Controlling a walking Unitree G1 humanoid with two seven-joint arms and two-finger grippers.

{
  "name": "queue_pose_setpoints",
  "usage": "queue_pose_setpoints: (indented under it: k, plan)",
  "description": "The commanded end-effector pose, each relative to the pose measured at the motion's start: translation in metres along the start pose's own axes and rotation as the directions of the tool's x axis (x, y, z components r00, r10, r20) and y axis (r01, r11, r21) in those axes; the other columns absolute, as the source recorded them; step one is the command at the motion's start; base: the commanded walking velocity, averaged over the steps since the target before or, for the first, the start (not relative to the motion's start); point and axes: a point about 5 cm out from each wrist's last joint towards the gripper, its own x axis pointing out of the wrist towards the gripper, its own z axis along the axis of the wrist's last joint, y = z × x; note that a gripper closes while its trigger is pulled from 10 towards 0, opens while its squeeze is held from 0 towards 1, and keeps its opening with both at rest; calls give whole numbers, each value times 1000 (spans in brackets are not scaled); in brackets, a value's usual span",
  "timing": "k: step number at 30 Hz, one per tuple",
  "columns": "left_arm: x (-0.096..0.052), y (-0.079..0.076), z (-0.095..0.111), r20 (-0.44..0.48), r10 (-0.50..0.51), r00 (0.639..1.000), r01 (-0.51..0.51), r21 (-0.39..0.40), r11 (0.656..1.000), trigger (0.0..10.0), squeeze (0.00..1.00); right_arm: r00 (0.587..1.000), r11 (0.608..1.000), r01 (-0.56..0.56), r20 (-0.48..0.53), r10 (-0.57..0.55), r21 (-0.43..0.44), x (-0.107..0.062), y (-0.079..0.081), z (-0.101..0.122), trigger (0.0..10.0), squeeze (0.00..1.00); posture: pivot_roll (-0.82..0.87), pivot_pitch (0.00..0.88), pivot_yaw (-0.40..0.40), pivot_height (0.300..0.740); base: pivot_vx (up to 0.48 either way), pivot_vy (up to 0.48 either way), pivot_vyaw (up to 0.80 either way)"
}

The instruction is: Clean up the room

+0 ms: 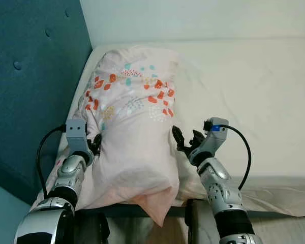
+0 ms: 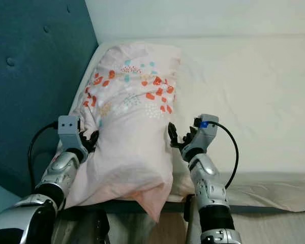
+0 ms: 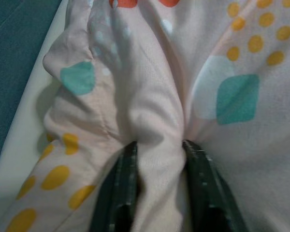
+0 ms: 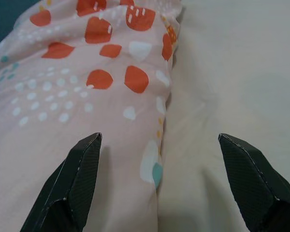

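A pale pink pillow (image 1: pixel 132 117) with orange, teal and yellow spots lies lengthwise on the left part of the bed, its near end hanging over the mattress edge. My left gripper (image 1: pixel 95 144) is at the pillow's left side, shut on a fold of its cover (image 3: pixel 159 145). My right gripper (image 1: pixel 185 138) is just off the pillow's right edge, open, with its fingers (image 4: pixel 79 179) spread wide above the pillow edge and the sheet.
The bed has a cream sheet (image 1: pixel 254 91) stretching to the right. A dark teal padded headboard (image 1: pixel 30 76) stands along the left side, close to my left arm. A white wall (image 1: pixel 193 18) runs behind the bed. Floor shows at the near edge.
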Motion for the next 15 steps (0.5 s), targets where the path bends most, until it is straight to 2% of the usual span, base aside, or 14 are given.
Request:
queue_pose_setpoints:
  k: [1,3,5,8,10,13,15]
  plan:
    - [-9,-4,-28,-125,-32,992,32,1,999,0,0,1000,1000,-1,-12,1,13,0,3,-2,10000,0,-22,235,37,445,0,0,0]
    - [-6,-5,-21,-97,-34,995,33,-9,999,0,0,1000,1000,17,-22,-16,21,2,1,-2,10000,0,-22,235,37,445,0,0,0]
    - [1,-7,-4,-37,-29,999,28,-34,999,0,0,999,992,53,-17,-51,116,5,-1,1,10000,0,3,235,39,445,0,0,0]
    - [5,-7,6,0,-27,1000,27,-45,999,0,0,998,985,62,-21,-59,160,7,-1,0,10000,0,18,235,38,445,0,0,0]
    - [11,-8,23,65,-24,998,29,-65,997,0,0,997,970,66,-42,-58,233,12,0,-4,10000,0,37,235,38,445,0,0,0]
    - [15,-5,44,147,-7,989,20,-84,996,0,0,992,912,81,-118,-36,402,20,3,-24,10000,0,65,239,40,445,0,0,0]
    - [15,-2,49,170,5,985,10,-85,996,0,0,989,889,83,-144,-20,450,22,7,-32,10000,0,74,243,40,445,0,0,0]
